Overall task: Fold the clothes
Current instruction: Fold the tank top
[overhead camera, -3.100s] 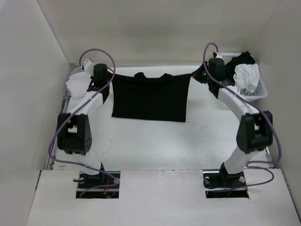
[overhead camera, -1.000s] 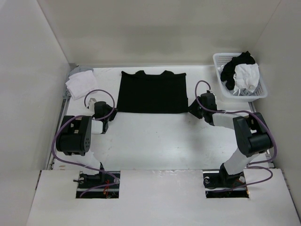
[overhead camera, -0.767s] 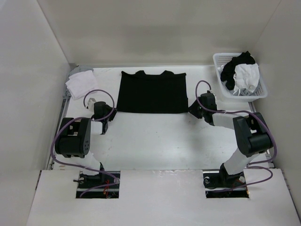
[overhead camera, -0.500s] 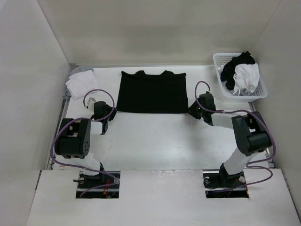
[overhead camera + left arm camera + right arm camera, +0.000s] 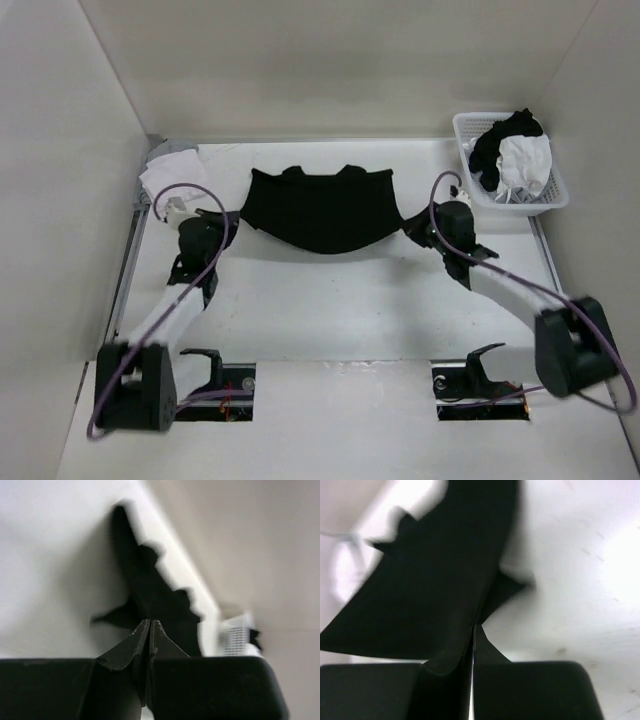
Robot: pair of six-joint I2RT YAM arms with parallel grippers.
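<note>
Both tools are pinched shut on the black tank top [image 5: 322, 205]: the left tool [image 5: 150, 625] on one end of the folded edge, the right tool [image 5: 473, 627] on the other. Its folded edge sags between them, with the straps lying beyond on the worktop [image 5: 330, 300]. The hem is already folded up toward the straps, with more folding left to do.

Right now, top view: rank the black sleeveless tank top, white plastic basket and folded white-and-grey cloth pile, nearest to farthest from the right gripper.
1. Black sleeveless tank top: right corner pinched in the right gripper.
2. White plastic basket: back right, just beyond it.
3. Folded white-and-grey cloth pile: back left corner, farthest.
</note>
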